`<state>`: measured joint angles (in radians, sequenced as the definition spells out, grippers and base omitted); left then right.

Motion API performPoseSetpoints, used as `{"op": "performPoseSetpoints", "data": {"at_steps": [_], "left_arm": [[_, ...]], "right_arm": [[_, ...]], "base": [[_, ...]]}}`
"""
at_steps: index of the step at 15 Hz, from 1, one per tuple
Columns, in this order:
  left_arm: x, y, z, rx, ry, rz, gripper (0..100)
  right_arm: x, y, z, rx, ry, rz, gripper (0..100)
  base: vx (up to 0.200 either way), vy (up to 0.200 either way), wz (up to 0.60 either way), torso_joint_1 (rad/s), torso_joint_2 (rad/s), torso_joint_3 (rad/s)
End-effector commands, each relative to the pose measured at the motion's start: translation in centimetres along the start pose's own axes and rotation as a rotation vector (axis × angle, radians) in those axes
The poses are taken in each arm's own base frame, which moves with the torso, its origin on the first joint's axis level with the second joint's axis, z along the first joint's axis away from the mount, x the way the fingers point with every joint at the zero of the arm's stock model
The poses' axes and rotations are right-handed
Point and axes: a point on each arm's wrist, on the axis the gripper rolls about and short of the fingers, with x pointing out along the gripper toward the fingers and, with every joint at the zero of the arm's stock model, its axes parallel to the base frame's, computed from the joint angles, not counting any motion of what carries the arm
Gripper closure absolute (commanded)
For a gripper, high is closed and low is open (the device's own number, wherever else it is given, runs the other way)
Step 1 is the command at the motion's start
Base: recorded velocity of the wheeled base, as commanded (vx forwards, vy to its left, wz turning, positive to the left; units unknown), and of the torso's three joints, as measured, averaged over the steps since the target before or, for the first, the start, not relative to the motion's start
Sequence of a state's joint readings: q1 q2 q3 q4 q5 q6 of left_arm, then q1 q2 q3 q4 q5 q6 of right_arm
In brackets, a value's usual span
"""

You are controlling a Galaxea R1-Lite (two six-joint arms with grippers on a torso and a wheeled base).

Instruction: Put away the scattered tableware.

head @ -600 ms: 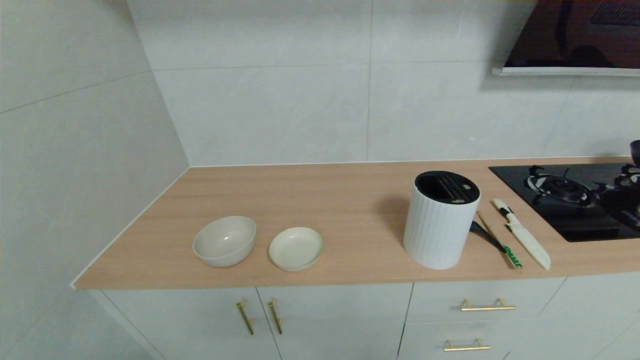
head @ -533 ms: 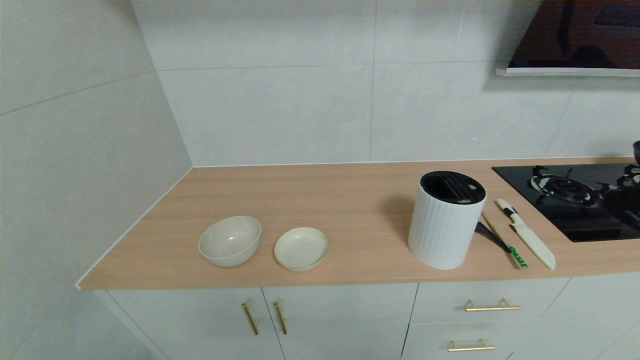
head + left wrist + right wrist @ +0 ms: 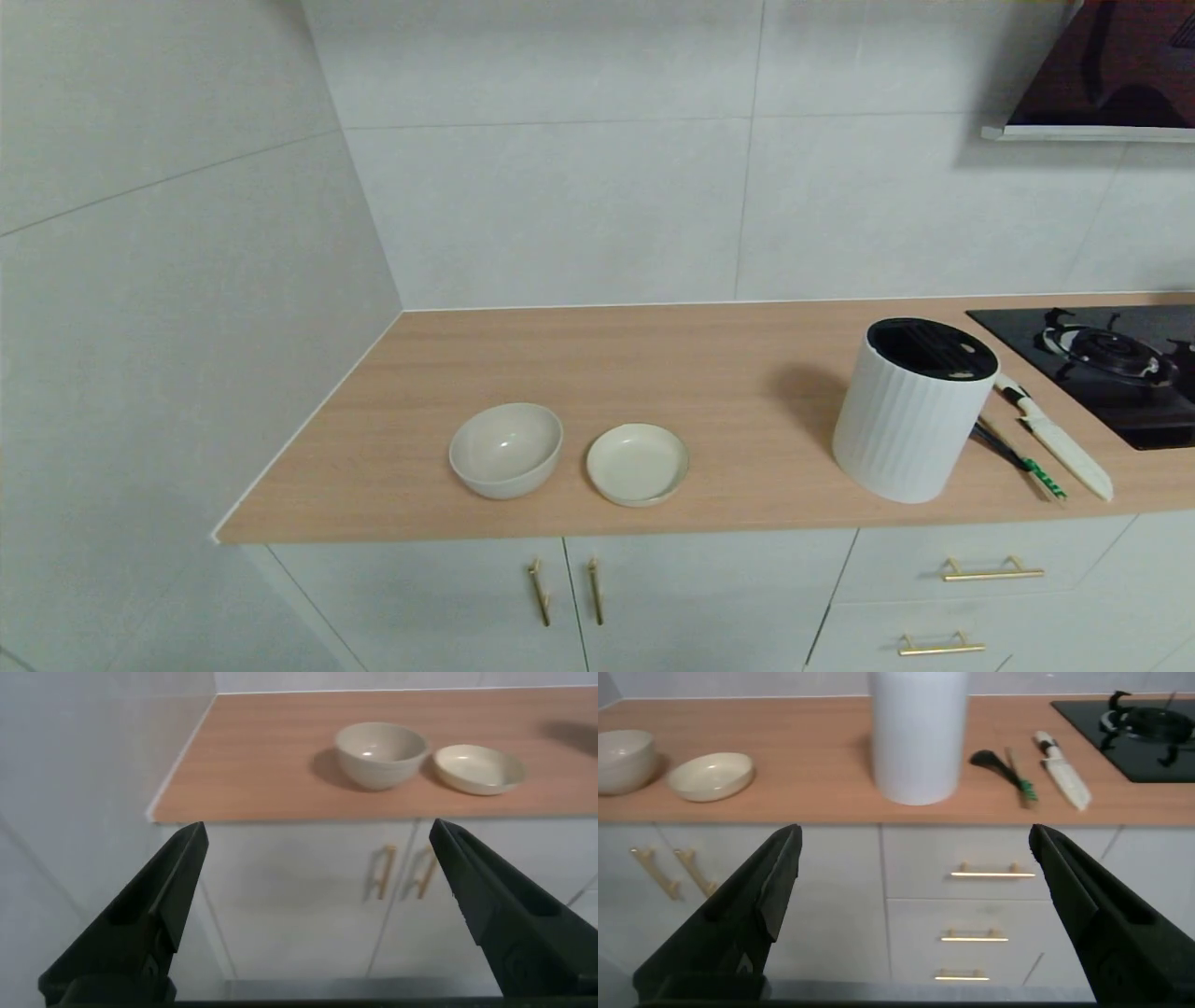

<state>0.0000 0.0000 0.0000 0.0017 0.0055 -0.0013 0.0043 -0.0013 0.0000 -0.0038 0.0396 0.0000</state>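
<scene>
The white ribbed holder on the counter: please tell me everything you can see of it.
The holder is a white, plastic-looking cylinder with vertical ribs and a black slotted top. It stands upright on the wooden counter, right of the shallow dish. A black utensil lies at its right side; contact cannot be told.

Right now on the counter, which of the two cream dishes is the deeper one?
The bowl on the left, nearer the wall corner: its sides rise high. The dish beside it, towards the white ribbed holder, is a shallow, flat saucer.
</scene>
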Motion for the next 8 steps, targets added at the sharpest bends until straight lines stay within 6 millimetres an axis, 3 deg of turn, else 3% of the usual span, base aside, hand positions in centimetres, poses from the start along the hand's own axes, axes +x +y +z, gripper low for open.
{"op": "performPoseSetpoints", "data": {"at_steps": [1,5,8], "left_arm": [[0.00,0.00,0.00,0.000,0.000,0.001,0],[0.00,0.00,0.00,0.000,0.000,0.001,0],[0.00,0.00,0.00,0.001,0.000,0.001,0]], "right_arm": [[0.01,0.00,0.01,0.000,0.001,0.001,0],[0.01,0.00,0.01,0.000,0.001,0.001,0],[0.01,0.00,0.01,0.000,0.001,0.001,0]], "base": [[0.000,0.200,0.00,0.002,0.00,-0.012],[0.000,0.200,0.00,0.005,0.01,0.008],[0.000,0.000,0.00,0.000,0.00,0.000]]}}
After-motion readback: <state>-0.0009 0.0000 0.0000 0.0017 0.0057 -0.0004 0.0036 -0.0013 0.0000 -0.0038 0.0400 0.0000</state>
